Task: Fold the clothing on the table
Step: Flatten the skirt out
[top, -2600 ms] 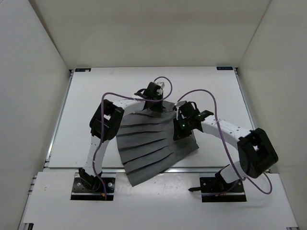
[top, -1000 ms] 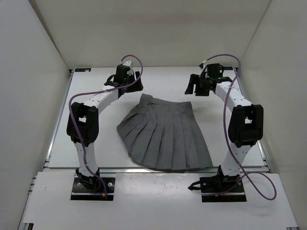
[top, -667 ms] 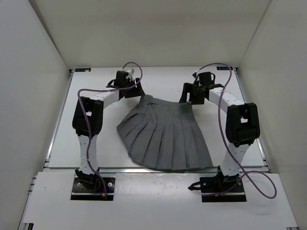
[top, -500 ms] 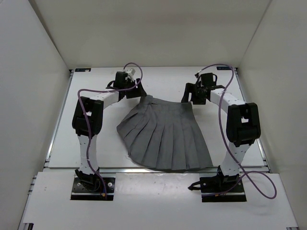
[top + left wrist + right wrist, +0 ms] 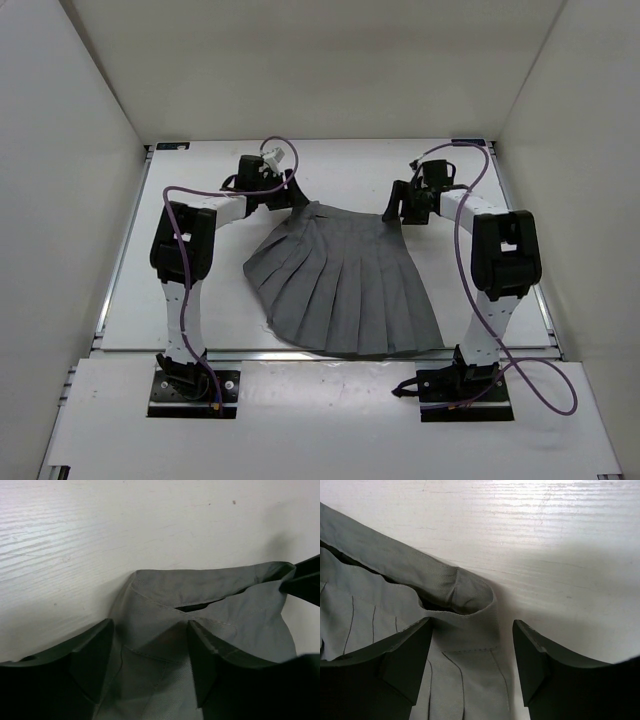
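The clothing (image 5: 340, 285), a dark grey pleated skirt, lies spread flat on the white table (image 5: 200, 300), waistband at the far side and wide hem toward the arm bases. My left gripper (image 5: 297, 200) is low over the waistband's left corner (image 5: 165, 600). It stands open (image 5: 150, 662), its fingers (image 5: 92, 662) either side of the fabric. My right gripper (image 5: 392, 212) is over the waistband's right corner (image 5: 470, 600), also open (image 5: 472, 657), with the cloth between its fingers (image 5: 535, 660) but not pinched.
White walls (image 5: 90, 150) enclose the table on three sides, with thin metal rails (image 5: 120, 260) along its edges. Purple cables (image 5: 170, 205) loop above both arms. In the left wrist view the right gripper's dark fingertip (image 5: 305, 582) shows at the waistband's far end.
The skirt, earlier askew under both arms, now lies spread out. Over the last second both grippers came in from just beyond the skirt to the waistband's two corners.
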Robot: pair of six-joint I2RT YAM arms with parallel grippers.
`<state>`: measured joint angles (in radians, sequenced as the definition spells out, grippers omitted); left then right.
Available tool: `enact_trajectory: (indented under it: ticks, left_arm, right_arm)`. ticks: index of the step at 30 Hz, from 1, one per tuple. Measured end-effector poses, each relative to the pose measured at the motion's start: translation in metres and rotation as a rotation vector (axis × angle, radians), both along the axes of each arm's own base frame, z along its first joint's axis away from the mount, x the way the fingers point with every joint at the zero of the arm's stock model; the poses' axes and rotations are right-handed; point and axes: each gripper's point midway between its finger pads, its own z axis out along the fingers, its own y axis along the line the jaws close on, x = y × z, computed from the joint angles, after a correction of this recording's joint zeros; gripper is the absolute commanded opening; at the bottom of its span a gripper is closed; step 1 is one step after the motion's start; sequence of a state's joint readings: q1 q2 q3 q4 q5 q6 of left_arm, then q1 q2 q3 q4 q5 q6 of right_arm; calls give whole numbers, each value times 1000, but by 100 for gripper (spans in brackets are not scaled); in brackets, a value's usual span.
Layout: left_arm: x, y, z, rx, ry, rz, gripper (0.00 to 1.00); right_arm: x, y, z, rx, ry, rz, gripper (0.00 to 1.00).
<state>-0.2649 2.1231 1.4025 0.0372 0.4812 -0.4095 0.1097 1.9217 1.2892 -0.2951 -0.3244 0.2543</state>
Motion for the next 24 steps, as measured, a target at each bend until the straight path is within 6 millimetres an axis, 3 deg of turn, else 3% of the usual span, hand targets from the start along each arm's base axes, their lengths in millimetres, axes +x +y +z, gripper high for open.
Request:
enact_trajectory:
  ticks: [2,5,9,10,12,16,20,23,24]
  left_arm:
    - [-1,-2,0,-7,3,-7,59]
    - [-2,-5,-2,-13,5,-14,46]
    - [-3,-6,-8,-12,17,-17,19]
    - [-3,-5,-9,-11,18,-16,8]
    - [-3,-5,-12,7,18,-17,0]
    - [1,-2,-12,51,13,-4,0]
    - [17,3,2,90,-15,35,0]
    - [42,3,29,96,-65,57,0]
    - [54,3,46,92,-99,64,0]
  right_arm:
    - [2,1,-2,4,-3,5,57]
    - [3,2,-8,4,-1,12,43]
    - [4,3,-21,1,26,16,5]
    - [6,3,-22,-1,27,19,0]
    - [8,3,-23,-2,30,16,0]
    - [15,2,-16,-11,15,9,0]
    - [36,-4,11,-17,-33,-8,0]
    - [73,-13,57,-15,-124,-28,0]
    - [89,-17,83,-9,-180,-36,0]
